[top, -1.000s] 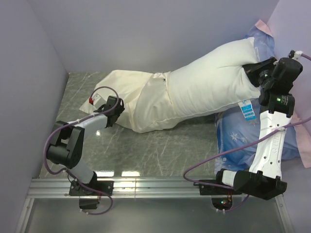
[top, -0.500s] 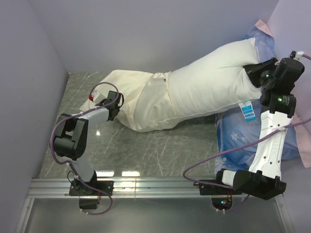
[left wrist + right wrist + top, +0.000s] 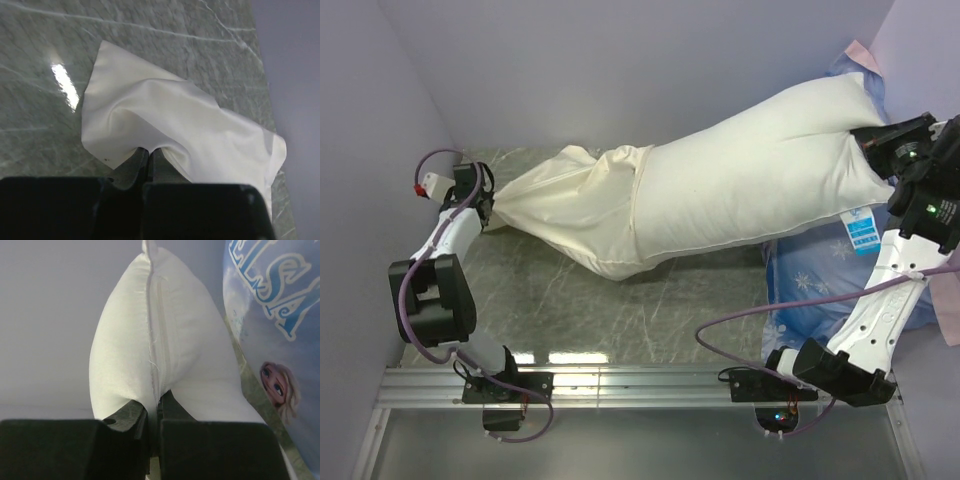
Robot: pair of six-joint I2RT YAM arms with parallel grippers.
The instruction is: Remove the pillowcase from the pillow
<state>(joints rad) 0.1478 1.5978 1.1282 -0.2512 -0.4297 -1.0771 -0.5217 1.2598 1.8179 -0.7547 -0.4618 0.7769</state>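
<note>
Cream pillowcase (image 3: 570, 200) half off the one white pillow (image 3: 750, 175), spanning grey marble worktop (image 3: 650, 300), lilac walls (image 3: 620, 70). "ELSA" reads on one blue pillow (image 3: 270, 285), far right; white pillow's tag (image 3: 863, 228) unreadable. Left jaws clamped on pillowcase corner, far left; right jaws pinch pillow seam.

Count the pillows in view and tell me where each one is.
2. The white pillow stretches across the middle, right end pinched by the right gripper, left end in the pillowcase. The blue ELSA pillow lies far right, partly beneath it. Others may be hidden.
</note>
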